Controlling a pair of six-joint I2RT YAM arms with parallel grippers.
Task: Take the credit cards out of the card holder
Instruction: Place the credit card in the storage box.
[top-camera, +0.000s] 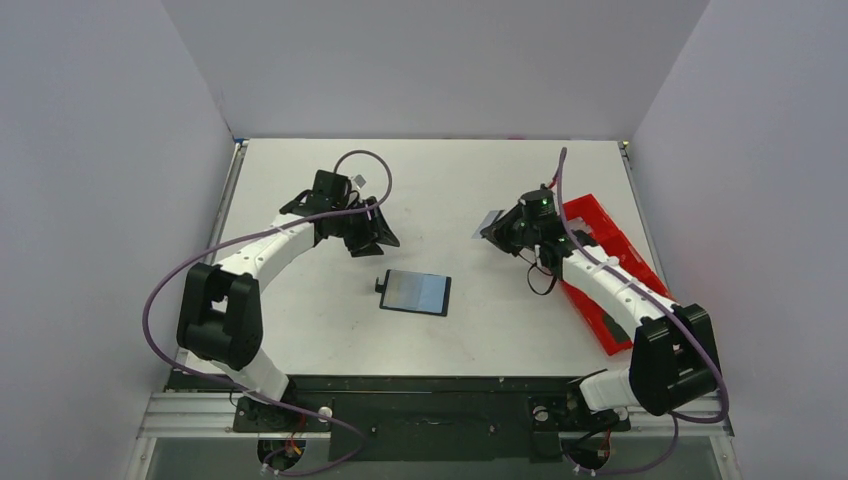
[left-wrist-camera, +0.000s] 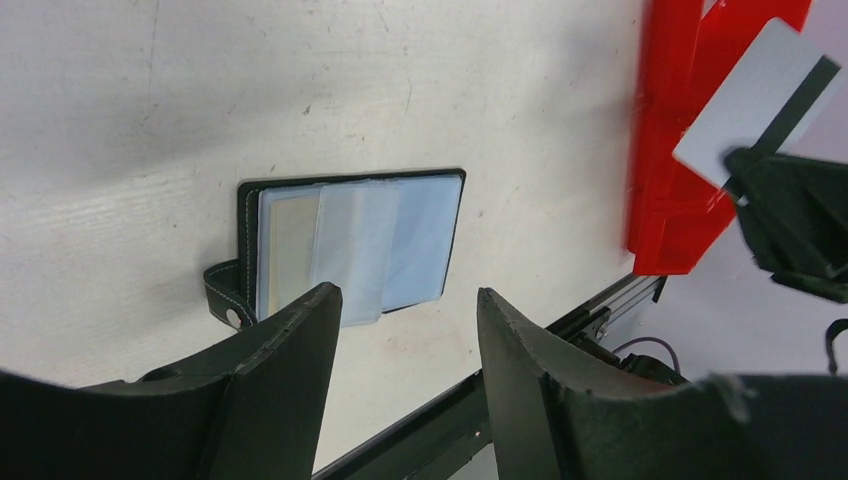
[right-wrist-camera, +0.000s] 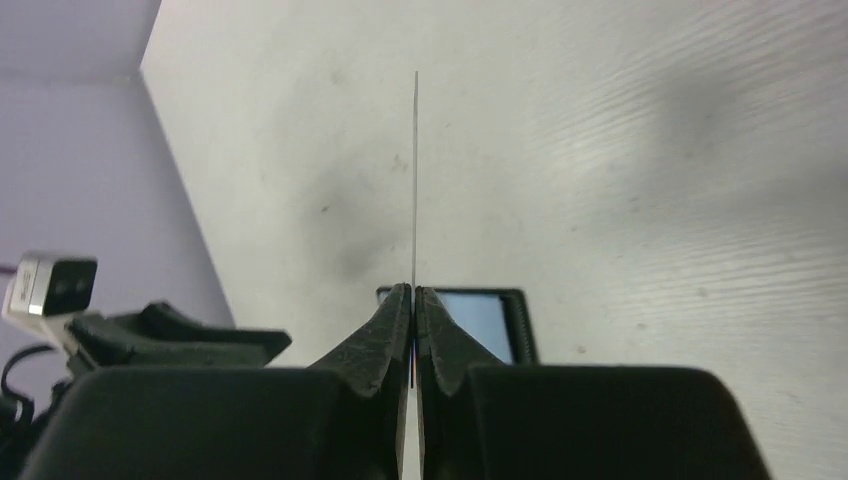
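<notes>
Pale grey walls enclose a white worktop on three sides. Near its middle, between the two arms, the card holder lies opened flat with its blue-grey inner face up. Its small black closing tab projects from the edge toward the left arm. The left wrist view shows clear plastic sleeves fanned across the inner face; whether cards sit in them cannot be told. The left gripper hangs just beyond the holder's far left corner, apart from it, jaws spread wide with nothing between them. The right gripper is held above the worktop to the right of the holder, well apart from it. Its jaws are pressed together on one end of a white credit card bearing a black magnetic stripe. In the right wrist view this card appears edge-on, a thin vertical line rising from the jaw tips. A red plastic compartment tray lies along the worktop's right edge, under the right arm.
</notes>
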